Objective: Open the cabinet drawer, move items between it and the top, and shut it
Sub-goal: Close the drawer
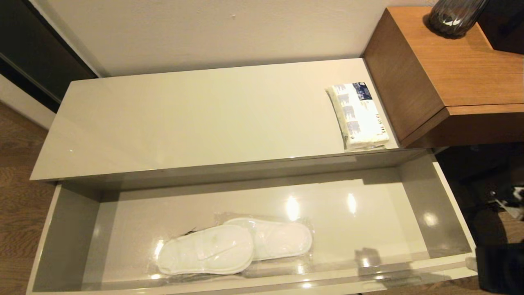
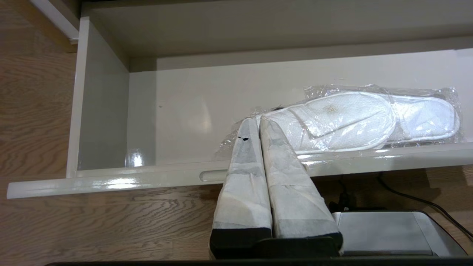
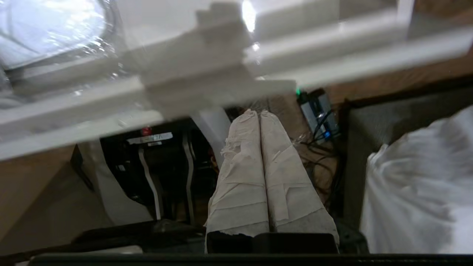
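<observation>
Slippers (image 2: 354, 122) in drawer (image 2: 103, 111), beyond left gripper (image 2: 257, 123).

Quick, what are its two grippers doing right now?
Left gripper: closed, holding nothing, in front of the open drawer.
Right gripper: closed, holding nothing, below the drawer's front.

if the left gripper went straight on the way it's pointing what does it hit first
Probably the wrapped slippers in the open cabinet drawer. The shut left gripper points over the drawer's front edge at their near end, though depth is hard to judge, so it might meet that edge first.
</observation>
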Robot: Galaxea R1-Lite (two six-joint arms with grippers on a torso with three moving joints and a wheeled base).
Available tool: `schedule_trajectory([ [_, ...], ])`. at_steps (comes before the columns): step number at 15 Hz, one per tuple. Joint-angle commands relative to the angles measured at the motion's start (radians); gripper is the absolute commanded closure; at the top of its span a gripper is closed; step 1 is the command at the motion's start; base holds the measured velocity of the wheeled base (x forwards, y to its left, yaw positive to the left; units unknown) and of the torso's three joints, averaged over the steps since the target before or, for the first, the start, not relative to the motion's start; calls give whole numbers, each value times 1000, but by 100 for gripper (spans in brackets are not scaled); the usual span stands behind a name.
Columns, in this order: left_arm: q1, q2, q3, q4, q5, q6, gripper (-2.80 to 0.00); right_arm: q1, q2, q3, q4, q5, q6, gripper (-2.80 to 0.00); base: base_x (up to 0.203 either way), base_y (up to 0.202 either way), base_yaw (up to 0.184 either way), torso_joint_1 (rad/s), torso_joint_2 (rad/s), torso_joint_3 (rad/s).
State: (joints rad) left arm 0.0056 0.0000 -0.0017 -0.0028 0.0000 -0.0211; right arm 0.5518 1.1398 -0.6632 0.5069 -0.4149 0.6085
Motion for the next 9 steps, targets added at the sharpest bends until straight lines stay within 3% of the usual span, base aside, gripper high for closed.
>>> schedule_trajectory([
  [1,1,0,0,0,0,0,0,-5,-132,122,-11,-5,40,0,0,0,0,0,0,0],
  [4,1,0,0,0,0,0,0,-73,-194,138,-3,-7,91,0,0,0,0,0,0,0],
  [7,1,0,0,0,0,0,0,-72,-257,212,19,4,41,0,0,0,0,0,0,0],
  [9,1,0,0,0,0,1,0,-66,-250,266,-1,107,4,0,0,0,0,0,0,0],
])
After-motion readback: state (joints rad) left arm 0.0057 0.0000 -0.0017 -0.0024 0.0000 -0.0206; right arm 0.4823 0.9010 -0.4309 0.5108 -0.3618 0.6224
